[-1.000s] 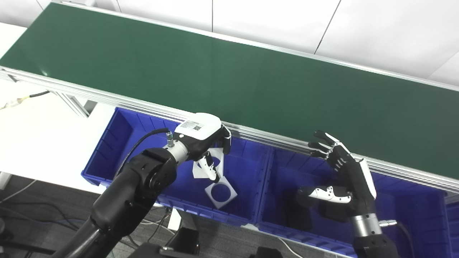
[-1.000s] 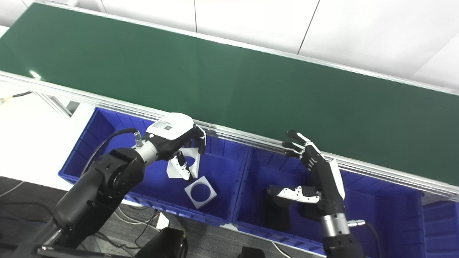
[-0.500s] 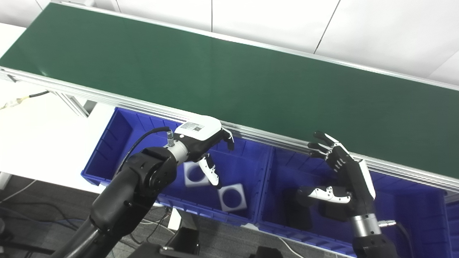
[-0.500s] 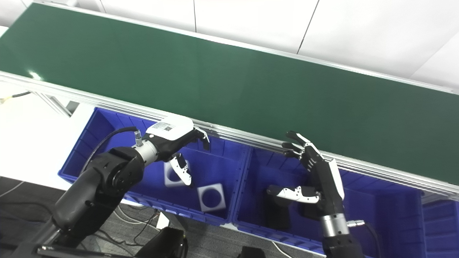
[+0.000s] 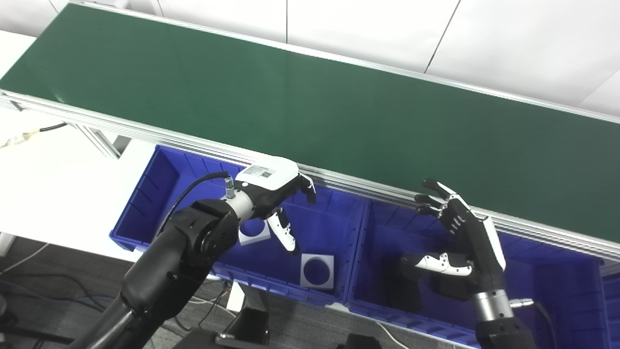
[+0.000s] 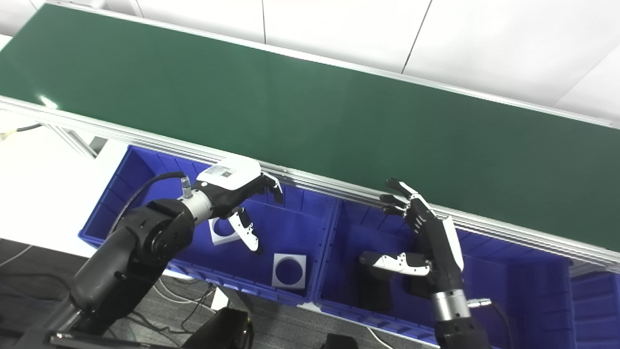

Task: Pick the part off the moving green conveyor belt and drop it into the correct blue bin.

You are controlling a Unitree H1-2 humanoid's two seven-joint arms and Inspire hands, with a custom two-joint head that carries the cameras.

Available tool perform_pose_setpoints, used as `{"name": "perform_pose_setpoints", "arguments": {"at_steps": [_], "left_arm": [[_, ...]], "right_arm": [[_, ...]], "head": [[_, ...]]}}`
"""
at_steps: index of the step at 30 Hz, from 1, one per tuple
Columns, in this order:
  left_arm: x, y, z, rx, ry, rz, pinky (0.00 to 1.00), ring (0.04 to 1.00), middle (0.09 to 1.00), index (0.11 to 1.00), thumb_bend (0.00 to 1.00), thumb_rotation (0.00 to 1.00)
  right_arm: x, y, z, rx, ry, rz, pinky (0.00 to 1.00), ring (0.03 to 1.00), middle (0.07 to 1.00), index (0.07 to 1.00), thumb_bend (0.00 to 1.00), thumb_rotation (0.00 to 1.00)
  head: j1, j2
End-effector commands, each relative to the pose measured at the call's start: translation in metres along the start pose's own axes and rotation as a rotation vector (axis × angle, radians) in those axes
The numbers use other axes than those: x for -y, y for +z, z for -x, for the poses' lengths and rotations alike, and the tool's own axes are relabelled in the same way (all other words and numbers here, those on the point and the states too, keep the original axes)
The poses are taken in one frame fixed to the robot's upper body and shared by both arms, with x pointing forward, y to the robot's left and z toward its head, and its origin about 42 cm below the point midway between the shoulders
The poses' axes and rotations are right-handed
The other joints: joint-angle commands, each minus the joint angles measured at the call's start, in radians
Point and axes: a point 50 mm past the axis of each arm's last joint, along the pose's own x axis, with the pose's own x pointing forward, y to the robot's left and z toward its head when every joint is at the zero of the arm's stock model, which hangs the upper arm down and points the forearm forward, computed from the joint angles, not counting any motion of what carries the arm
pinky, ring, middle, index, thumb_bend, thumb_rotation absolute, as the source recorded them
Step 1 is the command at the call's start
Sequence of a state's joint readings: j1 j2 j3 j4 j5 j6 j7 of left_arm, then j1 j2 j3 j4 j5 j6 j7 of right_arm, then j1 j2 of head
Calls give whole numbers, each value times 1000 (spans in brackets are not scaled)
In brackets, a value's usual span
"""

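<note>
The green conveyor belt (image 5: pixel 310 102) runs across the view with no part on it. My left hand (image 5: pixel 276 194) hovers open over the left blue bin (image 5: pixel 160 179), holding nothing. Two white square parts with round holes lie in that bin: one (image 5: pixel 317 270) near the front right, one (image 5: pixel 254 231) partly hidden behind my left wrist. My right hand (image 5: pixel 460 232) is open over the middle blue bin (image 5: pixel 373 295), fingers spread near the belt's front rail. Dark parts (image 5: pixel 402 286) lie in that bin below it.
The belt's aluminium rail (image 5: pixel 358 186) runs just above both bins. A third blue bin's (image 5: pixel 611 291) edge shows at far right. A white table (image 5: pixel 53 184) stands left of the bins. Cables lie on the floor (image 5: pixel 29 295) below.
My left hand let go of the white square part, which dropped into the left bin. The other white part slid toward the bin's front right. My right hand barely moved.
</note>
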State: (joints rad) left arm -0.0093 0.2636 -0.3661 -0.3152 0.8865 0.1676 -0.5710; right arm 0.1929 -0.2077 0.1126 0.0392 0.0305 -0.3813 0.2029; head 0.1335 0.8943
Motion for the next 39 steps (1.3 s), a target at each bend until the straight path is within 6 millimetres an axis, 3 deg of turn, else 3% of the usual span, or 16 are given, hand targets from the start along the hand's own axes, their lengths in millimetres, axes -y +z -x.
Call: {"name": "perform_pose_setpoints", "arguments": {"at_steps": [1, 5, 9, 11, 23, 29, 30, 31, 33, 39], "left_arm": [[-13, 10, 7, 126, 115, 99, 535, 669, 720, 652, 1000, 247], [-12, 21, 22, 292, 183, 409, 603, 697, 726, 706, 1000, 229], [-7, 27, 28, 409, 165, 557, 664, 746, 781, 785, 1000, 267], [-2, 27, 27, 447, 160, 599, 713, 803, 835, 829, 1000, 238], [25, 12, 10, 492, 182, 679, 796, 883, 929, 913, 1000, 183], [42, -3, -1, 480, 236, 645, 780, 875, 922, 905, 1000, 139], [43, -6, -2, 477, 249, 643, 775, 870, 915, 898, 1000, 129], [45, -8, -3, 475, 259, 641, 773, 867, 911, 893, 1000, 127], [47, -14, -3, 474, 271, 645, 771, 865, 907, 888, 1000, 126], [52, -26, -3, 468, 277, 642, 754, 847, 891, 867, 1000, 127]], "right_arm": [[2, 9, -5, 66, -7, 10, 691, 773, 893, 815, 987, 235], [0, 9, -5, 70, -4, 8, 693, 770, 896, 817, 984, 233], [-2, 7, -6, 69, -5, 14, 689, 765, 894, 814, 990, 241], [-4, 5, -6, 69, -3, 19, 687, 763, 892, 815, 994, 248], [-19, 0, -7, 57, -6, 30, 684, 773, 892, 836, 1000, 301], [-31, -3, -7, 40, -11, 30, 680, 775, 910, 835, 1000, 276], [-34, -4, -8, 39, -9, 26, 679, 776, 913, 838, 1000, 277], [-36, -4, -8, 38, -8, 24, 681, 779, 915, 840, 1000, 274], [-42, -5, -10, 38, -4, 14, 686, 783, 919, 843, 1000, 271], [-55, -5, -15, 38, -9, 21, 674, 767, 917, 843, 1000, 278]], "head": [[-4, -2], [-14, -5], [-46, -21], [-65, -27], [-195, -59], [-262, -72], [-301, -78], [-301, -78], [-368, -86], [-435, -98]]}}
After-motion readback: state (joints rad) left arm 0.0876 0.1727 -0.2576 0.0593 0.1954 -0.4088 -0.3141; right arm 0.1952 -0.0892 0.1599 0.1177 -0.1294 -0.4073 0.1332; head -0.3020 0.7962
